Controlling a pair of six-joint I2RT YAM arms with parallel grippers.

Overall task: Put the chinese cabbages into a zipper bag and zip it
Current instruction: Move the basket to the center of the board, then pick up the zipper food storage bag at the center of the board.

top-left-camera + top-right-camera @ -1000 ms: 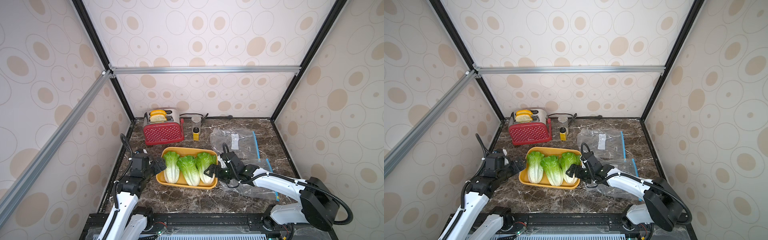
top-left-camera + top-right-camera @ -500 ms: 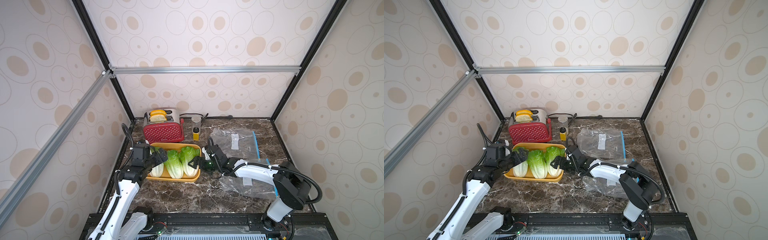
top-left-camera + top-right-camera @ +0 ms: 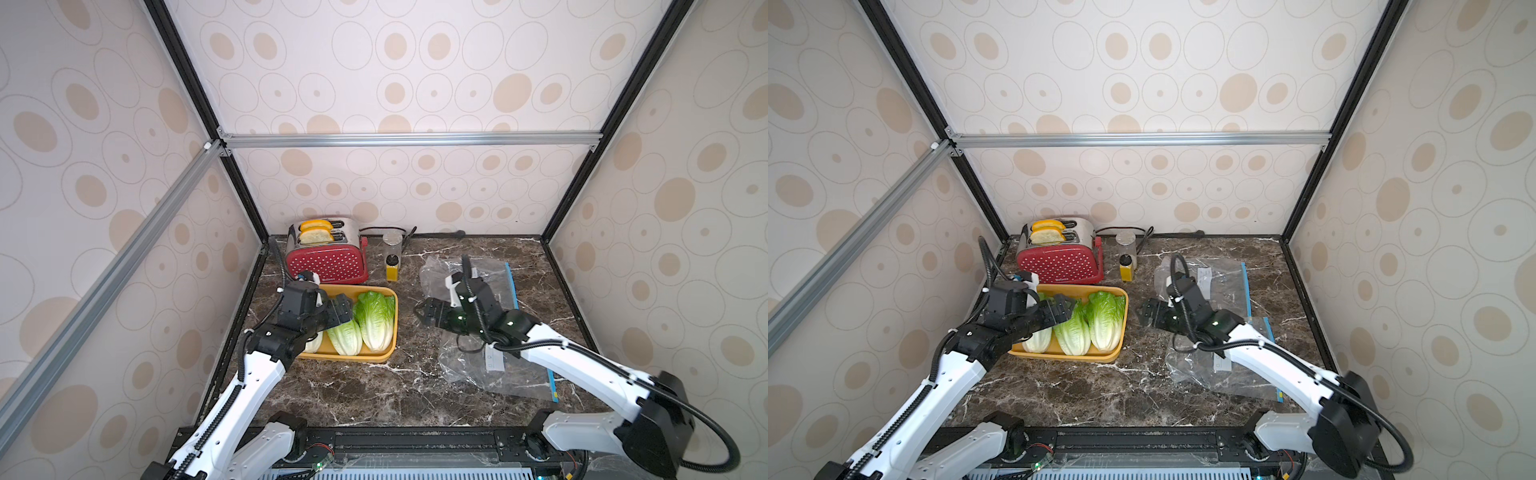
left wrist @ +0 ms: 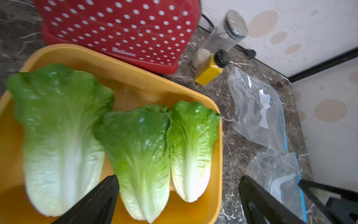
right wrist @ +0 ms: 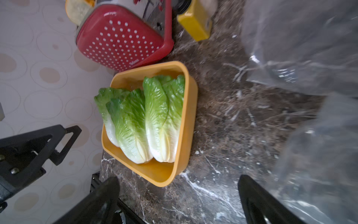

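The left gripper [image 3: 340, 311] hangs with its jaws spread wide and nothing between them, over the left part of the yellow tray [image 3: 374, 358] at lower centre-left of both top views. It looks lined up for a first pick. Its body hides most of the leftmost head there, so I cannot tell whether a finger touches a leaf. The right gripper [image 3: 424, 314], likewise wide and empty, is held well above the bare marble top [image 3: 374, 395] just right of the tray, its arm stretched across the near bag [image 3: 505, 374]. The three cabbages [image 3: 376, 322] lie side by side in the tray, green tops toward the back wall and white bases toward the robot, which offers the firmer stalks for gripping. The far bag [image 3: 492, 272] lies flat behind the right arm, its blue zip edge on the right. A red toaster [image 3: 328, 261] and a small yellow bottle [image 3: 392, 269] stand behind the tray, clear of the work.
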